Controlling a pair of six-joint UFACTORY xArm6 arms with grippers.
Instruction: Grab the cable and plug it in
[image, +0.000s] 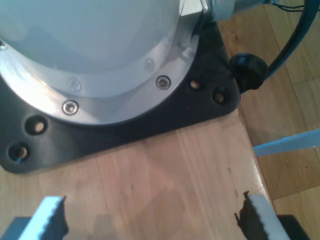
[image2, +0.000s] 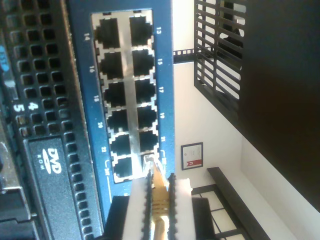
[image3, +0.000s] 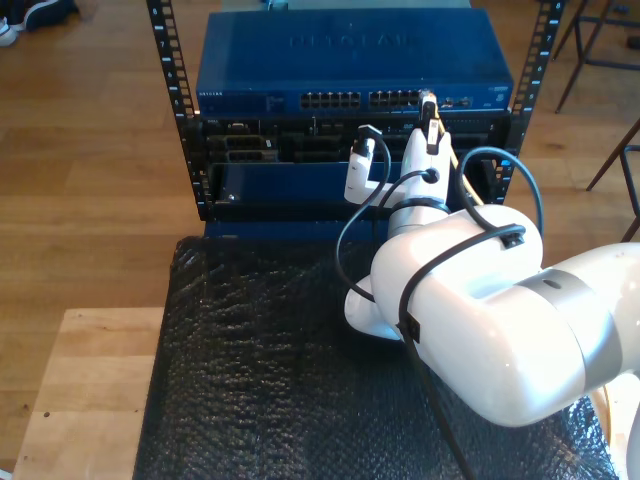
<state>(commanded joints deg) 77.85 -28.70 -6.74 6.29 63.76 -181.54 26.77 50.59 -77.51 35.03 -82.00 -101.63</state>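
My second pincer reaches to the switch at the exterior view's upper middle, clenched on the cable, plug at a port. My first pincer hangs released over the desk.

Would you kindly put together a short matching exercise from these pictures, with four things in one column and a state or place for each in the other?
Things:
1. cable
2. my first gripper
3. network switch
4. black mat

States or places:
A. open over a bare wooden surface
B. top of the rack, with numbered ports
C. pinched between my second gripper's fingers, plug at a port
D. spread in front of the rack, under the arm

Pairs: 1-C, 2-A, 3-B, 4-D
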